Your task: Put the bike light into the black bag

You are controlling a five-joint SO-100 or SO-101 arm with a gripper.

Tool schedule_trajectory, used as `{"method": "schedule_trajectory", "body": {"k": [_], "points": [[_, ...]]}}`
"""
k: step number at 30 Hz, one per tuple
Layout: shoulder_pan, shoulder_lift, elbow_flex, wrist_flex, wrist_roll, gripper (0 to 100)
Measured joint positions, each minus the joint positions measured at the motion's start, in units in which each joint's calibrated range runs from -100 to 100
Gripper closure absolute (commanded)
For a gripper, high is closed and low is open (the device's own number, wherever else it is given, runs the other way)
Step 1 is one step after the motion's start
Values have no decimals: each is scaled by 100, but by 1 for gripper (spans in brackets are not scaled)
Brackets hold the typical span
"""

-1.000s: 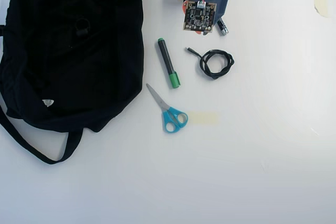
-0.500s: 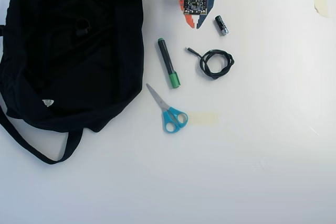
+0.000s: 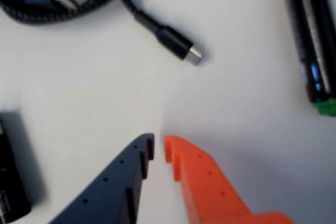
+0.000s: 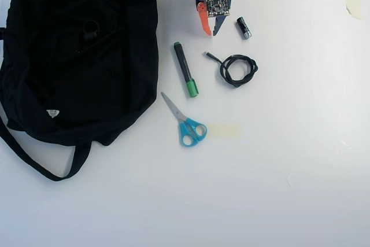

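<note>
It's hard to make out whether the bike light (image 4: 90, 29) is already sitting on the black bag or not; either way the gripper (image 3: 158, 148), fingers nearly together and empty, needs to stay clear of the cable (image 4: 237, 70) and marker (image 4: 185, 69).
</note>
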Motion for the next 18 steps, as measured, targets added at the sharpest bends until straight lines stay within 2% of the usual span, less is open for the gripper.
{"method": "schedule_trajectory", "body": {"k": [18], "points": [[0, -50, 126, 120, -10, 98]]}}
